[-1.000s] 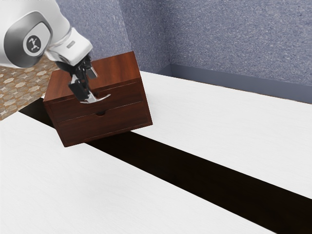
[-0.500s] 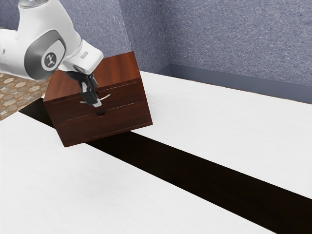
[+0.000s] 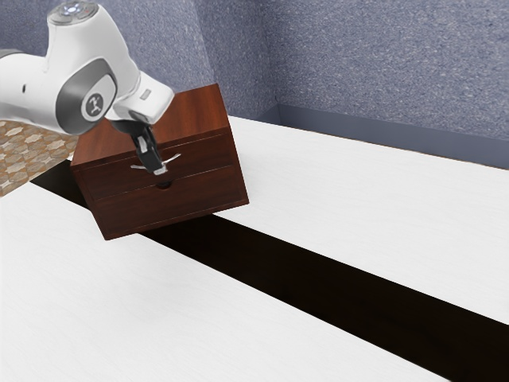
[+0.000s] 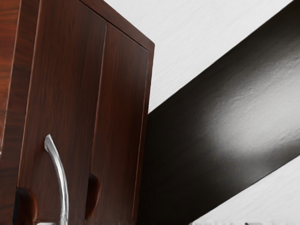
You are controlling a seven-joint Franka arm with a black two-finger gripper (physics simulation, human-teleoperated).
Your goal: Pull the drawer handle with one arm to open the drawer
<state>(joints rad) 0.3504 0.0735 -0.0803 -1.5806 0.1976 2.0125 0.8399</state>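
I have the curved silver metal handle [image 3: 174, 157] in sight on the upper drawer front [image 3: 203, 153] of the dark reddish-brown wooden cabinet [image 3: 191, 111]. That front looks flush with the lower drawer front [image 3: 191, 199] beneath it. The black two-finger gripper [image 3: 158, 168] sits right on the handle's middle, coming down at a slant from the white arm [image 3: 87, 87]. It covers that part of the bar, so I cannot tell whether the pincer is apart or clamped on it.

From the wrist the handle [image 4: 58, 173] stands clear of the wood, and its end by the hand is cut off at the picture's edge. A finger notch [image 4: 91, 190] shows in the lower drawer's edge just beside it.

The cabinet stands near the exterior view's left, straddling the black strip [image 3: 334, 286] that crosses the white table [image 3: 366, 191]. Its near corner points toward the exterior view's lower left. White tabletop spreads wide in front of the drawer face. Behind the cabinet are the speckled blue-grey wall [image 3: 382, 56] and a patch of patterned tan floor [image 3: 28, 147]. The arm hides the cabinet's rear left corner.
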